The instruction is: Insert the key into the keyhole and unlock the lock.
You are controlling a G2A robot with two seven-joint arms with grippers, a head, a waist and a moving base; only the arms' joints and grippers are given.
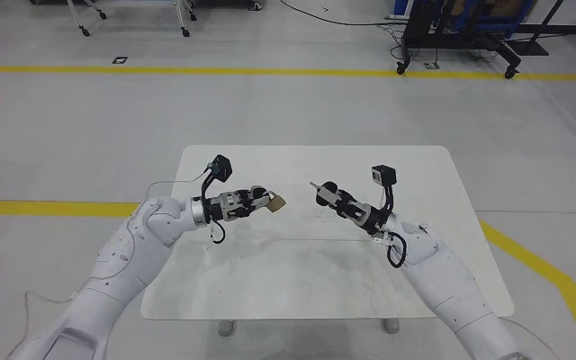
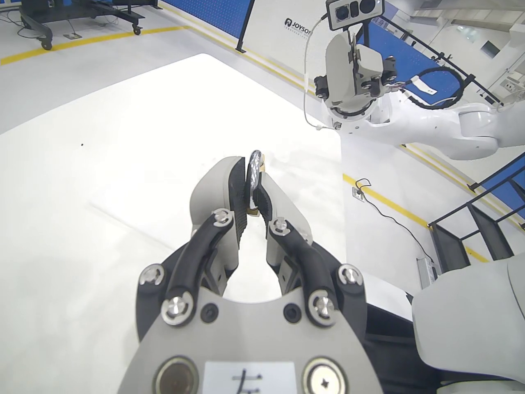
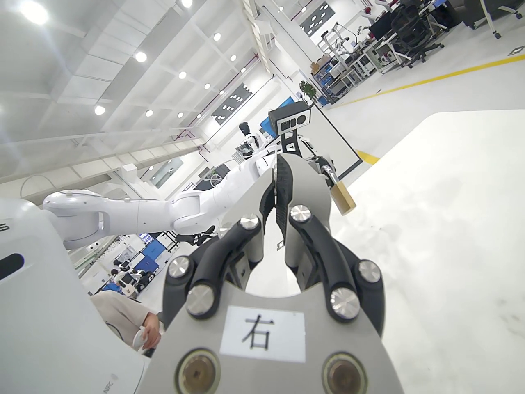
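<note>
1. Brass forms the blocky, rectangular body of the padlock (image 1: 277, 204), which has a curved silver shackle at one end. It hangs in the air above the table (image 1: 360, 297), a little left of the tabletop's middle, and touches no surface.
2. The left gripper (image 1: 264, 200) is pinched narrow on the padlock's shackle. Its wrist view shows the left gripper (image 2: 251, 182) with rounded grey finger shells lined with black ribbed rubber pads (image 2: 238, 194). The bright metal of the padlock (image 2: 255, 168) is squeezed between them, with a sliver of brass just beyond.
3. The right gripper (image 1: 324, 190) also sits above the table's middle, slightly right of centre. It is clamped on the key (image 1: 315, 185), a thin, pale metal sliver that sticks out past the fingertips toward the padlock.
4. The key's tip and the padlock are near each other over the table's middle but apart, with bare white tabletop between them.
5. From its own wrist, the right gripper (image 3: 279, 182) shows ridged black pads (image 3: 283, 190) pressed nearly together. Beyond them the padlock (image 3: 343, 200) hangs tilted over the table (image 3: 451, 207), its brass faces smooth, flat and square-edged.
6. The table is a flat, matte white slab with rounded corners and faint grey scuffs near its middle.
</note>
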